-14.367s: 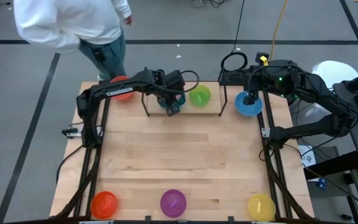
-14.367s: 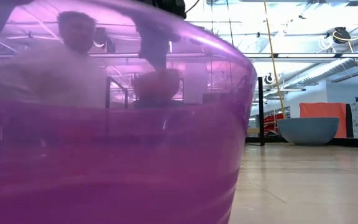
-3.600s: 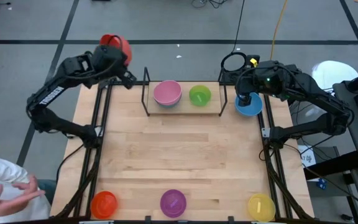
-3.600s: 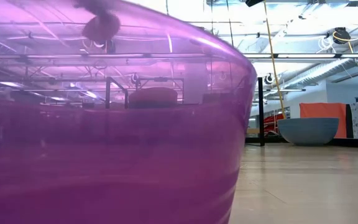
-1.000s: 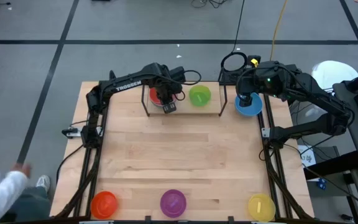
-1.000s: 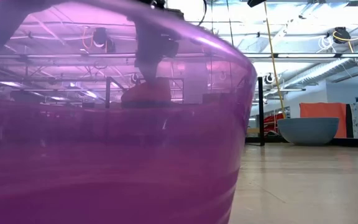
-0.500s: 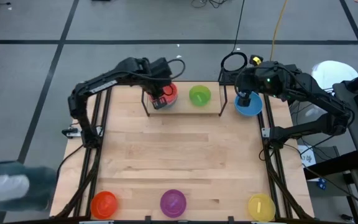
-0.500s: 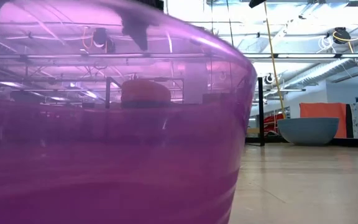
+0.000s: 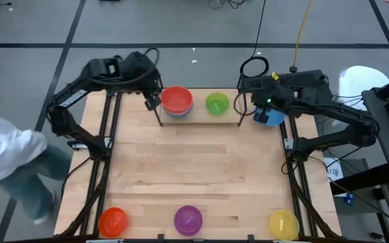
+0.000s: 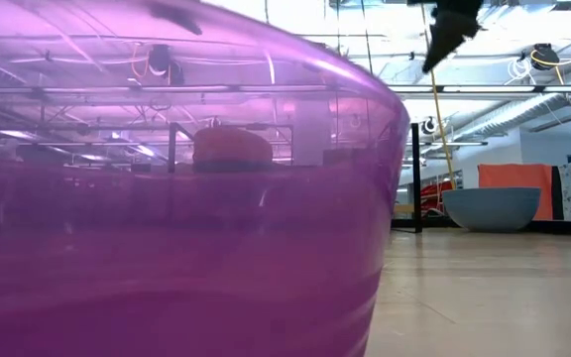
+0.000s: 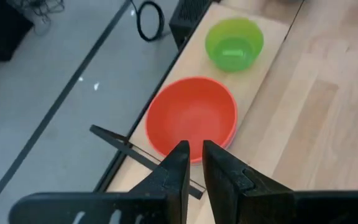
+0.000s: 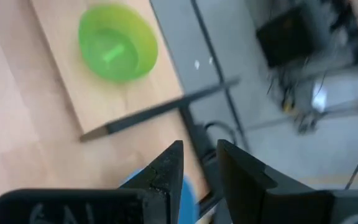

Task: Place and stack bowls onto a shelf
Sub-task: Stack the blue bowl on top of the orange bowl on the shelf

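The shelf (image 9: 198, 119) stands at the table's far edge. On it a red bowl (image 9: 177, 99) sits nested on other bowls, a pink rim (image 11: 230, 133) showing under it, and a green bowl (image 9: 217, 103) rests beside it. My left gripper (image 9: 152, 101) hangs left of the shelf, above it, open by a narrow gap (image 11: 193, 153) and empty. A blue bowl (image 9: 273, 119) rests on the table right of the shelf. My right gripper (image 9: 258, 113) hovers well above the blue bowl's left side (image 10: 452, 32), open (image 12: 199, 155) and empty.
An orange bowl (image 9: 112, 221), a purple bowl (image 9: 188, 219) and a yellow bowl (image 9: 283, 223) stand along the near edge; the purple bowl (image 10: 167, 218) fills most of the low view. A person in a white top (image 9: 5, 152) stands left of the table.
My left gripper has risen from the red bowl and drawn back toward the table's left edge; the red bowl stays on its stack. My right gripper has come down and rolled over the blue bowl. The person has walked up along the table's left side.
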